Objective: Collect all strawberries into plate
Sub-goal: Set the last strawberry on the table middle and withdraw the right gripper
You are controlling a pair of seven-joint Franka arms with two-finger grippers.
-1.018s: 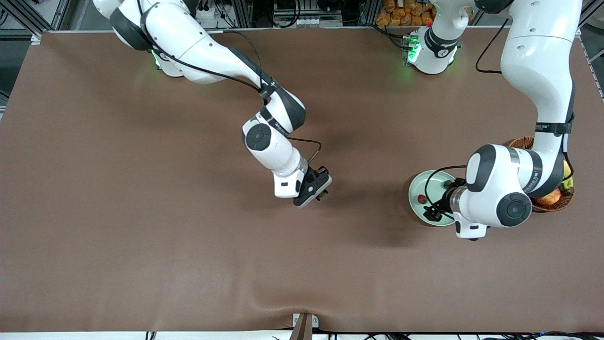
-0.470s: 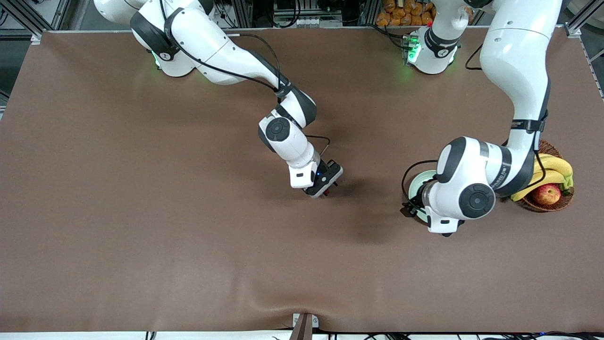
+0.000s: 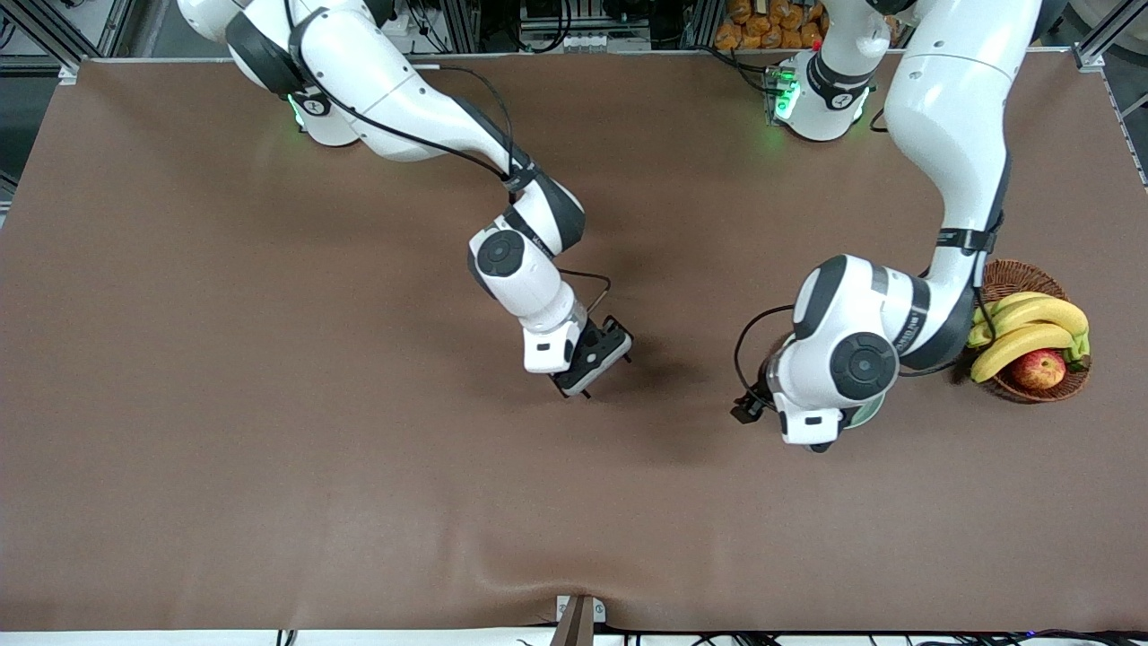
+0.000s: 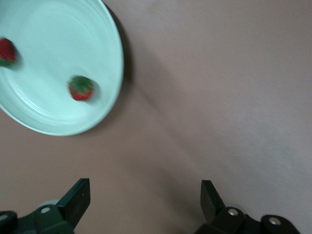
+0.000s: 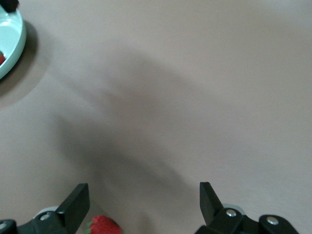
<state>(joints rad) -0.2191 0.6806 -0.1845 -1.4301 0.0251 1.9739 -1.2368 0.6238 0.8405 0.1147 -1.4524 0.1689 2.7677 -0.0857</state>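
The mint-green plate (image 4: pixel 58 44) holds two strawberries (image 4: pixel 81 88), the second at its edge (image 4: pixel 6 51). In the front view only a sliver of the plate (image 3: pixel 866 415) shows under the left arm. My left gripper (image 4: pixel 144 200) is open and empty over bare cloth beside the plate; it also shows in the front view (image 3: pixel 749 408). My right gripper (image 5: pixel 144 200) is open over the table's middle (image 3: pixel 596 359). A third strawberry (image 5: pixel 103 225) lies on the cloth between its jaws, close to one finger (image 5: pixel 75 200). The plate's rim (image 5: pixel 9 44) shows far off.
A brown wicker basket (image 3: pixel 1009 269) with bananas (image 3: pixel 1022 327) and an apple (image 3: pixel 1039 368) stands beside the plate at the left arm's end of the table. A brown cloth (image 3: pixel 269 404) covers the table.
The left arm has swung from over the plate toward the table's middle, uncovering the basket and hiding the plate. The right gripper went toward the plate, then drew back a little.
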